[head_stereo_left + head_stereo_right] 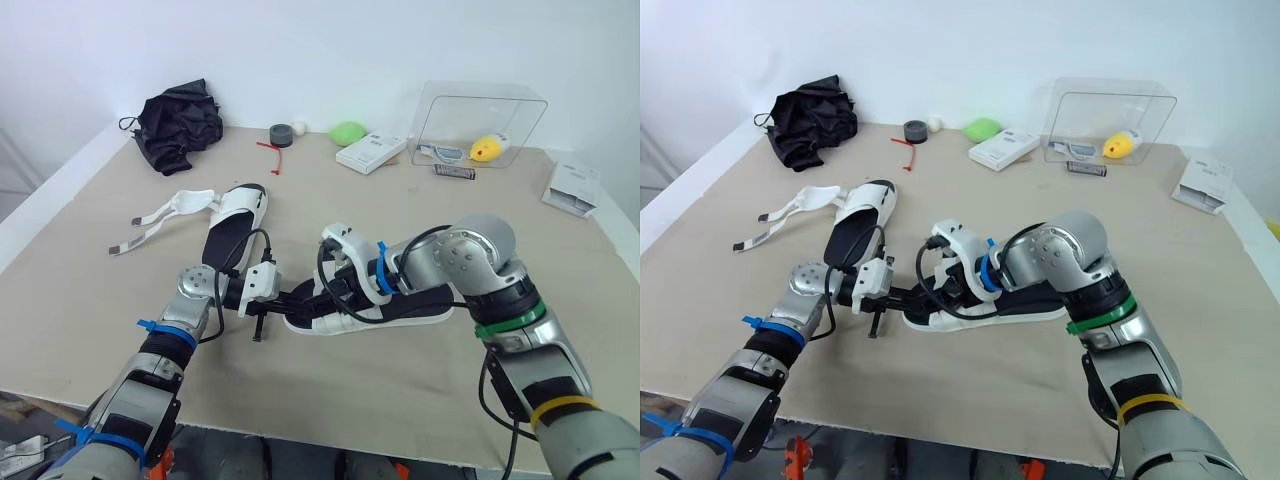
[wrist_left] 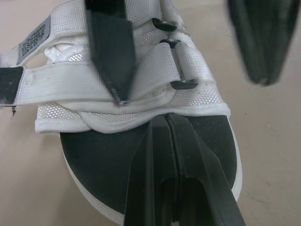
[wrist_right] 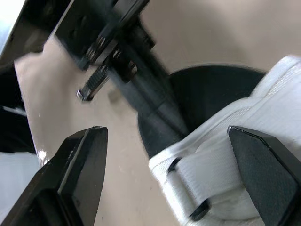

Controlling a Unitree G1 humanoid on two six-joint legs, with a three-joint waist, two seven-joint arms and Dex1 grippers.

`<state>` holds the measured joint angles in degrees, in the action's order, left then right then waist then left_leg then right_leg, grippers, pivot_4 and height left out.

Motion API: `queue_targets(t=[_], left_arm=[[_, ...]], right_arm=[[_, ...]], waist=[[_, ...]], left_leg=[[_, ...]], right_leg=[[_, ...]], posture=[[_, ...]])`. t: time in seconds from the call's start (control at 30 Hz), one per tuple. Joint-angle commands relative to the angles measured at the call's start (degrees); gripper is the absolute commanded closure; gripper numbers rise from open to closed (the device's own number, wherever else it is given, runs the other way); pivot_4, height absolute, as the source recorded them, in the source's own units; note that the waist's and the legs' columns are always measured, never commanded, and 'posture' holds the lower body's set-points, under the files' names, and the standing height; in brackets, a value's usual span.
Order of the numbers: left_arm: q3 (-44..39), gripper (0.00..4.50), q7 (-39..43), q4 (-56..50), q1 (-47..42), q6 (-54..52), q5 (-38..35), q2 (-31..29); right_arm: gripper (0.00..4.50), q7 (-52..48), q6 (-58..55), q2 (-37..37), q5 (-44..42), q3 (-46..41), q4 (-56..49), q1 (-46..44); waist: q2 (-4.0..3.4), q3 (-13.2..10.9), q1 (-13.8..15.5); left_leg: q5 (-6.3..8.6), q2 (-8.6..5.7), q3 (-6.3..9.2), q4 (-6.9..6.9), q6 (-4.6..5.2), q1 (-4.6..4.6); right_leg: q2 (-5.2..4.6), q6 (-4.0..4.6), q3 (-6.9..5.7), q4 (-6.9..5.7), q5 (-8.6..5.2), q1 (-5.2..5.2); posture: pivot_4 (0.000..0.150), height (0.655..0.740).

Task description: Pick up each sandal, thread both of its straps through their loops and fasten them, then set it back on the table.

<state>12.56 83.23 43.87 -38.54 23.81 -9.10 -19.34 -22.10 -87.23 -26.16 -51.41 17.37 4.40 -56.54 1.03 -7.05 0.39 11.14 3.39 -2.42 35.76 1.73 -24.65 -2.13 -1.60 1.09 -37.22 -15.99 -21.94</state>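
A white-strapped sandal (image 1: 400, 312) with a black footbed lies on the table near the front edge, toe toward my left arm. Its front strap (image 2: 155, 70) runs through a black loop. My left gripper (image 2: 167, 117) is shut, its tips resting on the footbed right at the edge of that strap. My right gripper (image 3: 169, 141) is open and straddles the toe end; one of its fingers (image 2: 110, 52) hovers above the front strap. The second sandal (image 1: 232, 222) lies farther back on the left, its two straps (image 1: 160, 222) loose and spread out on the table.
At the back stand a black cloth (image 1: 180, 125), a tape roll (image 1: 281, 134), a green object (image 1: 348, 132), a white box (image 1: 370, 152) and a clear container (image 1: 480, 120) holding a yellow item. Another white box (image 1: 572, 187) sits far right.
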Motion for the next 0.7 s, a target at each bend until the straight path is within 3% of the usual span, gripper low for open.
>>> queue_targets(t=[0.03,0.27,0.4,0.6,0.7], left_arm=[[4.7,4.50,2.0,3.7,4.0,-1.6,5.4,-1.0],[4.7,4.50,1.9,3.5,3.9,-1.7,5.4,-0.7],[4.5,4.50,1.9,3.4,3.8,-1.7,5.3,-0.7],[1.2,4.50,2.4,-1.3,2.3,-6.5,0.0,0.3],[-0.6,4.50,2.8,-6.3,1.2,-10.7,-3.4,0.5]], right_arm=[[0.10,0.1,1.8,-0.8,6.1,-2.4,4.9,-3.4],[0.10,-4.0,2.8,1.2,6.6,-10.3,9.2,-6.7],[0.10,-8.9,4.6,-2.9,6.1,-12.3,3.6,-4.6],[0.10,-16.9,8.8,-12.7,2.5,-18.9,-12.0,6.1],[0.10,-21.7,13.2,-18.8,2.1,-22.4,-20.2,15.6]], waist=[[0.00,0.0,0.0],[0.02,0.0,0.0],[0.00,0.0,0.0],[0.01,0.0,0.1],[-0.06,-0.2,0.2]], left_leg=[[-0.01,0.02,-0.01,0.00,-0.02,0.00],[-0.01,0.03,-0.10,-0.08,-0.03,-0.03],[-0.01,0.01,-0.09,-0.09,-0.03,-0.08],[0.00,-0.08,-0.06,-0.14,-0.04,-0.19],[0.00,-0.17,-0.02,-0.11,-0.05,-0.48]], right_leg=[[0.00,0.05,-0.01,0.00,0.03,-0.01],[0.00,0.05,-0.03,0.00,0.02,-0.04],[-0.01,0.03,-0.04,0.01,0.02,-0.06],[0.01,-0.10,-0.03,0.02,-0.12,-0.07],[0.00,-0.17,0.05,0.00,-0.11,-0.38]], posture=[[0.150,0.7400],[0.150,0.7400],[0.150,0.7400],[0.150,0.7400],[0.150,0.7400]])
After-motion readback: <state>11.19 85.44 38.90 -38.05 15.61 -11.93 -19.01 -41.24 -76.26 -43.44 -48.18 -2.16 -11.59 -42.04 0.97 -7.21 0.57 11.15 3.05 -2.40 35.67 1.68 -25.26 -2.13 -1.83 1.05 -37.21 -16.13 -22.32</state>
